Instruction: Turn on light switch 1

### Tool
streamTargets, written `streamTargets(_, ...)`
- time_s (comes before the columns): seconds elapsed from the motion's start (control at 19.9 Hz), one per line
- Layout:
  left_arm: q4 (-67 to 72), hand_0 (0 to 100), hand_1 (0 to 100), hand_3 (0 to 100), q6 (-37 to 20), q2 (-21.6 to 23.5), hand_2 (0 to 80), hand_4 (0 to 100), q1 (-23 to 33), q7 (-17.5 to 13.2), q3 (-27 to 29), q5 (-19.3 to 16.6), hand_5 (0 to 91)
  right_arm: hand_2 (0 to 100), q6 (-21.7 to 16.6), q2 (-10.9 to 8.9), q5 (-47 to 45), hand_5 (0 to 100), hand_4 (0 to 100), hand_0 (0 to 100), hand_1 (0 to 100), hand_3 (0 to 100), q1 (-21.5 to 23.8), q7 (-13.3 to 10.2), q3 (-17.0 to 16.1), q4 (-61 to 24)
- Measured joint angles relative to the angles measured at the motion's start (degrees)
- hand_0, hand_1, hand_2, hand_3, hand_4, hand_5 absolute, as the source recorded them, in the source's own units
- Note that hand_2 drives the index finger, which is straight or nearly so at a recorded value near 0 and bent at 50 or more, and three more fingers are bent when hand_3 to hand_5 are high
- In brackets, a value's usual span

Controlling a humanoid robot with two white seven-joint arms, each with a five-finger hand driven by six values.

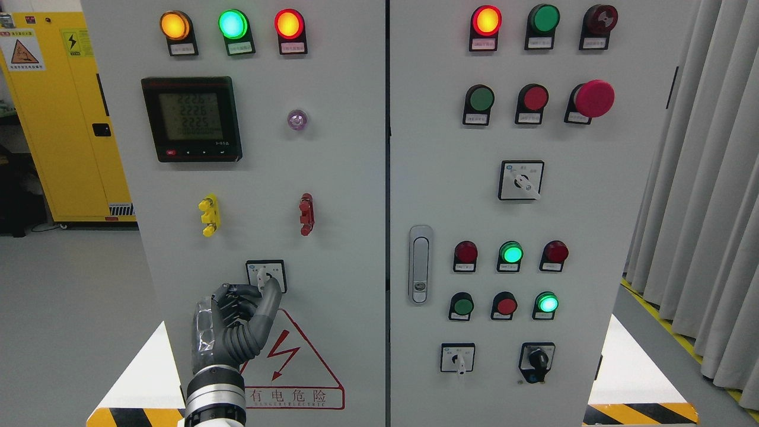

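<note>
A small rotary switch [266, 274] with a white lever sits in a square black-framed plate low on the left cabinet door [332, 196]. My left hand [258, 289] reaches up from the bottom edge to it. Its thumb and curled fingers [236, 295] pinch the white lever, and the hand hides the lower left part of the plate. The right hand does not show.
A digital meter [191, 118] and three lit lamps are higher on the left door; a red warning triangle [290, 362] is to the right of the hand and wrist. The right door carries a latch handle [420, 264], lamps, push buttons and three more rotary switches [520, 181]. A yellow cabinet [59, 112] stands far left and curtains [699, 178] hang at the right.
</note>
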Motion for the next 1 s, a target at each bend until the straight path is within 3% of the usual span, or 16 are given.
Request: streamTargets(1.0, 0.5, 28, 60, 91, 0.2, -0.1, 61.6, 88, -0.5, 0.0, 0.0, 0.1, 82.9, 4, 0.0, 0.00, 0.0, 0, 0, 0, 50, 0, 0.0, 0.1, 0.0, 0.0)
